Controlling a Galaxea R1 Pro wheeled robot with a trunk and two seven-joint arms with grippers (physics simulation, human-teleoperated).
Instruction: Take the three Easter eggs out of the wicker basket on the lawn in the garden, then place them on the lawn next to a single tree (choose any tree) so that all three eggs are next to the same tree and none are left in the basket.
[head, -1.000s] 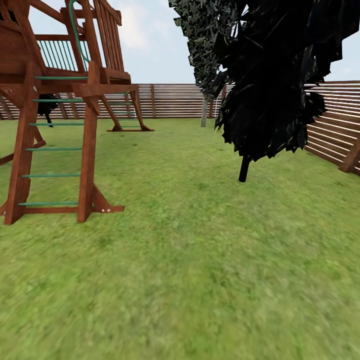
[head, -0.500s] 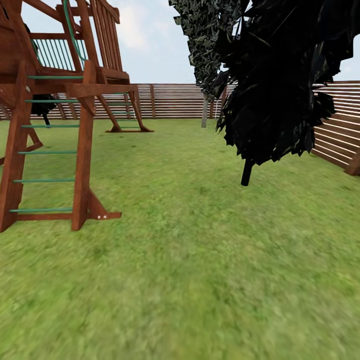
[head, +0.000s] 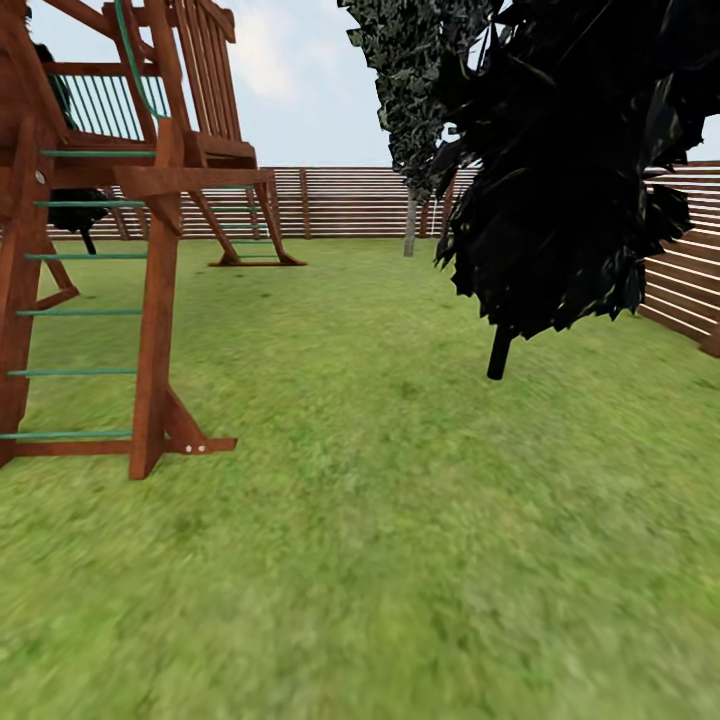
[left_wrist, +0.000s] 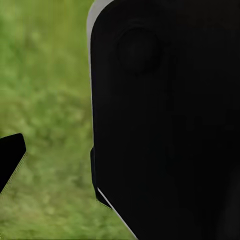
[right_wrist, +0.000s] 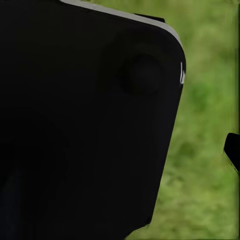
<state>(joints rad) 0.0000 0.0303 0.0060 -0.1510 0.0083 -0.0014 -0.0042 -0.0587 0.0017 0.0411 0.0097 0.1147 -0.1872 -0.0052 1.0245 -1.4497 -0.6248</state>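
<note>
Short green lawn (head: 400, 560) runs from the camera's foot to a slatted fence (head: 350, 200) at the far edge of the garden, with neither eggs nor basket anywhere in sight, so where they lie cannot be told from here. In both wrist views a large black housing blocks most of the frame, blurred grass behind it; a dark sliver at the frame's edge in each may be a fingertip, but how far either gripper is parted, or whether it carries anything, cannot be told. In the middle ground, at left, a red-brown wooden play frame (head: 150, 330) with green rungs stands on the grass. To the right, a tree (head: 560, 170) with black angular foliage rises on a thin dark trunk (head: 498, 352), bare turf around its base. A second tree (head: 410, 222), pale-trunked, stands farther back, near the fence. By judgement, painted eggs of this sort should be light, smooth and apt to roll or slip from hard fingers; a gentle hold across the widest part, one at a time, looks safest, and each is best set down low on the grass.
</note>
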